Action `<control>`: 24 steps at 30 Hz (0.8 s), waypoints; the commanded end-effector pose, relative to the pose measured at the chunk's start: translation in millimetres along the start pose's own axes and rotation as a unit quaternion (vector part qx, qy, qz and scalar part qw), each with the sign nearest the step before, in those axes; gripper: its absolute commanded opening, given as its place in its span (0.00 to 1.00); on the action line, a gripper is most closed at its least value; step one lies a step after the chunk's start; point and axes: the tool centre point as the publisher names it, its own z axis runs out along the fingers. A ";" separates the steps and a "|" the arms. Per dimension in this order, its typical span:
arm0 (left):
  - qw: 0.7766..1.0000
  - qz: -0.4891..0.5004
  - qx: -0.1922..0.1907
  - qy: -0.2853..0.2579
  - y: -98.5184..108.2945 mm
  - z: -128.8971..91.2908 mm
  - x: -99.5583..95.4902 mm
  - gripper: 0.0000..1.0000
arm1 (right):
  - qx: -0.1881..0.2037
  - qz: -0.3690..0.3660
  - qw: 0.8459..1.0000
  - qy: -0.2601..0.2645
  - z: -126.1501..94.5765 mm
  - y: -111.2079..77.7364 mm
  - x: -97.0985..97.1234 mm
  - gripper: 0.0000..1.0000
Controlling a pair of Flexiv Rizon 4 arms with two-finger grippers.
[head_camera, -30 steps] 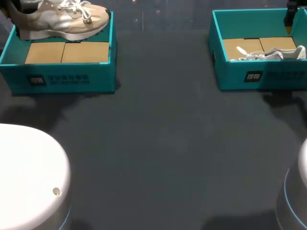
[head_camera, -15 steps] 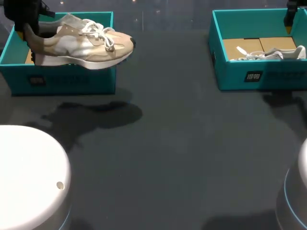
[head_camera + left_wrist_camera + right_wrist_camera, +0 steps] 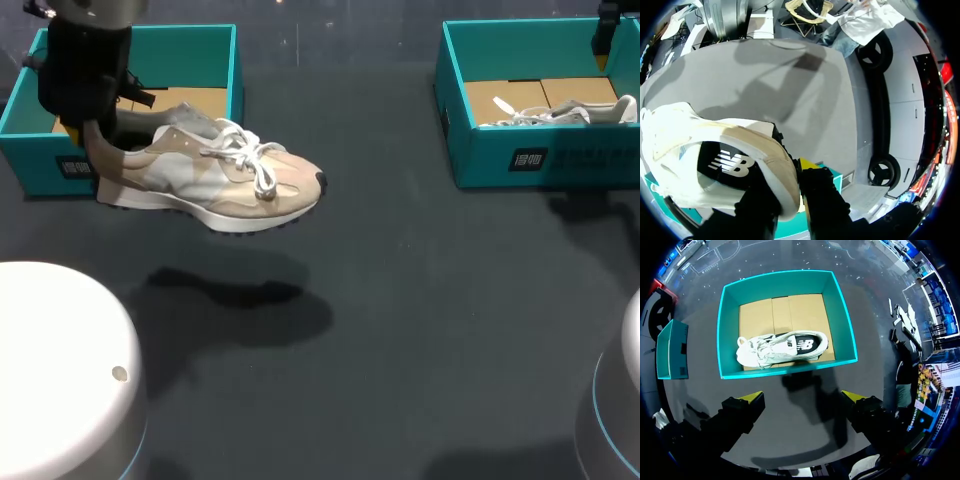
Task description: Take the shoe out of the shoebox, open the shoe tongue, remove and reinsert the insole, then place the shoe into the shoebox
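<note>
Gripping the tan shoe by its heel, the left hand comes in from the left side of the head view. It holds the shoe off the surface, just in front of the left box. The shoe's shadow lies apart from it on the dark top. The shoe sits roughly level, sole down, with its toe pointing toward the middle of the surface and its white laces on top. The heel end overlaps the front wall of the left box, whose cardboard floor shows bare behind it.

From the left wrist, the left hand is clamped on the tan shoe at the heel collar. One finger is down inside the shoe and the other is against the outside, its yellow tip just showing. A teal corner of the left box lies under the hand.

The right hand hangs over the far side of the right box, where a white shoe sits sole down on the cardboard. From the right wrist, the right hand has its fingers wide apart and holds nothing. The right box and the white shoe lie ahead of it, well clear of both tips.
</note>
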 end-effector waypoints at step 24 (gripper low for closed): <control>0.998 0.014 -0.061 0.015 -33.9 25.0 -54.1 0.00 | 0.000 0.000 1.000 -0.001 0.1 -0.3 0.3 1.00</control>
